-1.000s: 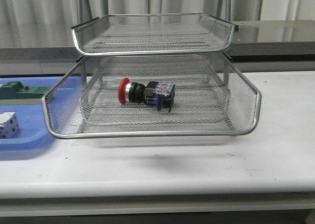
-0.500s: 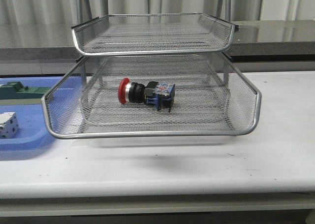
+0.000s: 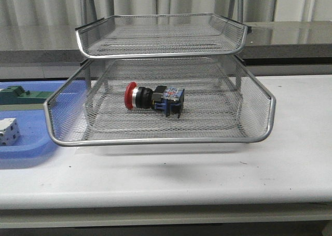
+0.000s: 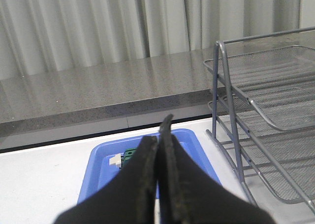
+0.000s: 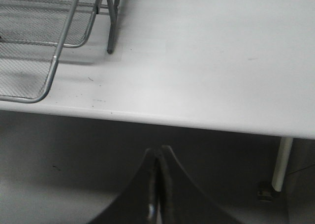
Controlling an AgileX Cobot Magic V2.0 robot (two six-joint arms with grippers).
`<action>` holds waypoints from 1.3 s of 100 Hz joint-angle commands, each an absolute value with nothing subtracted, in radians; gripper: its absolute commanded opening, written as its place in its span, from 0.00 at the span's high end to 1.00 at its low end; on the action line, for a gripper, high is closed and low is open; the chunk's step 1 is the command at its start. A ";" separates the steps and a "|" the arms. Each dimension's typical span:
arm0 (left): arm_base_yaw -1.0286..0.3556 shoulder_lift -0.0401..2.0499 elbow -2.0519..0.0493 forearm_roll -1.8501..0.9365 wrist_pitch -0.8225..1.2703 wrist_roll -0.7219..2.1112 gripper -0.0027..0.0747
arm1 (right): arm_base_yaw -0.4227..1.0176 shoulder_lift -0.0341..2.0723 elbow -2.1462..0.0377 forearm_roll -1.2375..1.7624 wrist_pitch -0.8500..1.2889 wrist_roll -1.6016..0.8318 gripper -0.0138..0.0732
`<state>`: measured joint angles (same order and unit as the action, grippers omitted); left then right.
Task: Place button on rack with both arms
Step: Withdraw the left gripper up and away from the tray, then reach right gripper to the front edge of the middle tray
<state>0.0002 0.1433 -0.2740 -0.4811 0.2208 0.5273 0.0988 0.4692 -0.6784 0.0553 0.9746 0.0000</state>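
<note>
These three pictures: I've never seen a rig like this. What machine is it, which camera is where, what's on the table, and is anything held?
It is a two-armed robot. One camera looks forward over the white table; the other two sit on the wrists. In the front view, the button lies on its side in the lower visible tray of the wire rack. A blue tray to the left holds a white dotted block and a green block. The left gripper and right gripper are both shut and hold nothing; neither arm shows in the front view.
</note>
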 commanded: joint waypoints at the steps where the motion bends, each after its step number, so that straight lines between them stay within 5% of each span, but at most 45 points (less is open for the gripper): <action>1: 0.001 0.152 -0.303 -0.497 0.138 0.518 0.99 | 0.098 0.487 -0.712 0.093 0.883 0.000 0.92; 27: 0.001 0.152 -0.303 -0.497 0.138 0.518 0.99 | 0.098 0.661 -0.712 0.282 0.918 -0.156 0.92; 67: 0.001 0.152 -0.303 -0.497 0.138 0.518 0.99 | 0.121 0.993 -0.712 0.633 0.927 -0.740 0.92; 130: 0.001 0.152 -0.303 -0.497 0.138 0.518 0.99 | 0.647 1.276 -0.712 0.582 0.454 -0.955 0.92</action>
<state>0.0002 0.1414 -0.2740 -0.4811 0.2208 0.5255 0.6007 1.2580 -0.6823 0.5850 0.5633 -0.9437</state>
